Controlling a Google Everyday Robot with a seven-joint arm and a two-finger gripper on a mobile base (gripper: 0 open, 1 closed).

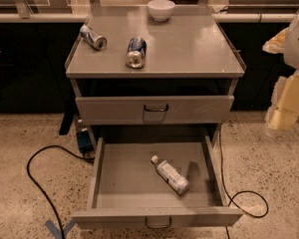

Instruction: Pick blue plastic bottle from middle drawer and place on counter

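The blue plastic bottle lies on its side in the open middle drawer, right of centre and touching no wall. It is set diagonally, white cap toward the back left. We judge it light, thin-walled and smooth, so it may roll on the flat floor and dent under hard pressure. We recommend taking hold across the labelled body near its middle, closing across the long axis with moderate force. The gripper hangs at the right edge of the view, well apart from the drawer; it is open. The counter carries two cans and a bowl.
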